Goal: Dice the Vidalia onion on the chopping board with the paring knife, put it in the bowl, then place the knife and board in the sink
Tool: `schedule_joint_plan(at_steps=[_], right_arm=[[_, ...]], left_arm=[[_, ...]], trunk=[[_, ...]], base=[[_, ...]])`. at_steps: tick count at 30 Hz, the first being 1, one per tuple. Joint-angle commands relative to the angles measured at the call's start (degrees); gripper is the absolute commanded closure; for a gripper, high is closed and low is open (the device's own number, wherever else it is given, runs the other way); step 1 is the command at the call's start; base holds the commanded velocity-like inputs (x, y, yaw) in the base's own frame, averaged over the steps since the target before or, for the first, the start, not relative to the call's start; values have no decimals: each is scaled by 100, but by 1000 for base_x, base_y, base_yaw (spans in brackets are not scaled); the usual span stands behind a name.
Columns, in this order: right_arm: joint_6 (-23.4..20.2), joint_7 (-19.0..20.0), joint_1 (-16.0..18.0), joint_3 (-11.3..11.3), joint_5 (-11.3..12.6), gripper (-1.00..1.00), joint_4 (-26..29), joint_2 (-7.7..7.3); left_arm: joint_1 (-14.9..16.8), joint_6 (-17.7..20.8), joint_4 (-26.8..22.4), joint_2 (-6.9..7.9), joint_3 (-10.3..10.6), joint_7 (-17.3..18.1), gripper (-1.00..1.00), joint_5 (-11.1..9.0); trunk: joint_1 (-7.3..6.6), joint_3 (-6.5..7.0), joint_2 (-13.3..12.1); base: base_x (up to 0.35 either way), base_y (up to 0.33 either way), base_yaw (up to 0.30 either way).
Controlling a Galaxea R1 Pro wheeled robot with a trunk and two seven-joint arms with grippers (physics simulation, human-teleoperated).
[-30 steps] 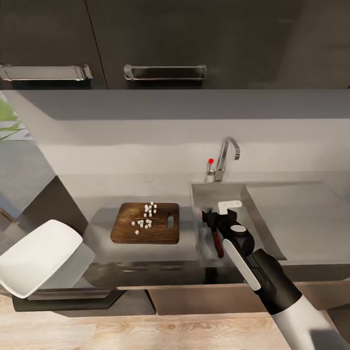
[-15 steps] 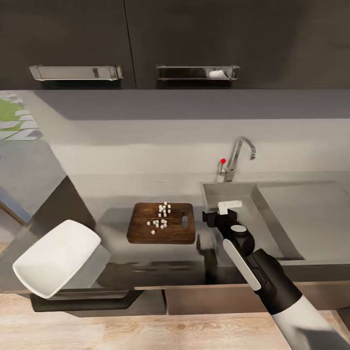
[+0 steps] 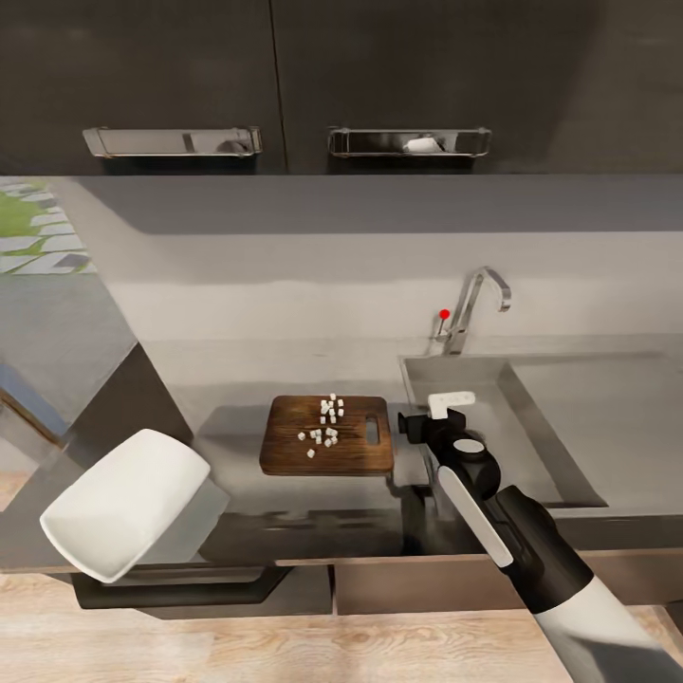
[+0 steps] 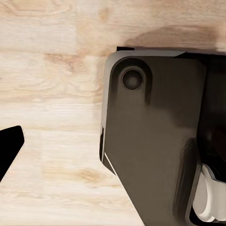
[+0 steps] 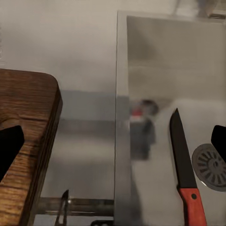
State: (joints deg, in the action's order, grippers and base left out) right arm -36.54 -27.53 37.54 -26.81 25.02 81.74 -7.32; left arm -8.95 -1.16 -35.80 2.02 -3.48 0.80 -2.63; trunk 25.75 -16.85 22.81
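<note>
The dark wooden chopping board point(image 3: 327, 453) lies on the grey countertop point(image 3: 237, 379) with several white diced onion pieces point(image 3: 325, 422) on it. Its corner point(image 5: 28, 141) shows in the right wrist view. The paring knife point(image 5: 183, 155), dark blade and red handle, lies in the sink point(image 5: 155, 70) beside the drain point(image 5: 211, 165). My right gripper point(image 3: 422, 427) point(image 5: 113, 143) hovers open and empty over the sink's point(image 3: 512, 408) left rim, between board and basin. The white bowl point(image 3: 123, 503) sits tilted at the counter's left end. My left gripper's one visible fingertip point(image 4: 9, 150) stands wide over the floor.
The chrome tap point(image 3: 474, 304) with a red knob stands behind the basin, and the drainboard point(image 3: 607, 417) stretches to the right. Dark upper cabinets with chrome handles point(image 3: 408, 142) hang above. The robot's dark base point(image 4: 150, 141) sits on the wooden floor point(image 4: 52, 94).
The camera has moved left along the counter, so the whole scene slid right. My right gripper went from above the knife in the basin to above the sink's left rim.
</note>
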Motion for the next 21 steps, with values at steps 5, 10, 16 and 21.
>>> schedule_joint_plan(at_steps=[5,10,16,21], right_arm=[[-11,-59,8,-17,56,-100,0,-6],[-11,-59,8,-17,56,-100,0,-6],[-11,-59,8,-17,49,-100,0,-6],[-11,-59,8,-17,44,-100,-7,-6]], left_arm=[[-2,-7,-5,0,-3,8,-100,-27],[-2,-7,0,0,-3,8,-100,-27],[-2,-7,9,0,-3,8,-100,-27],[-2,-7,11,0,-3,8,-100,-27]], trunk=[[3,-9,10],[3,-9,10],[3,-9,10],[3,-9,10]], base=[[0,243,0],[0,87,0],[0,44,0],[0,146,0]])
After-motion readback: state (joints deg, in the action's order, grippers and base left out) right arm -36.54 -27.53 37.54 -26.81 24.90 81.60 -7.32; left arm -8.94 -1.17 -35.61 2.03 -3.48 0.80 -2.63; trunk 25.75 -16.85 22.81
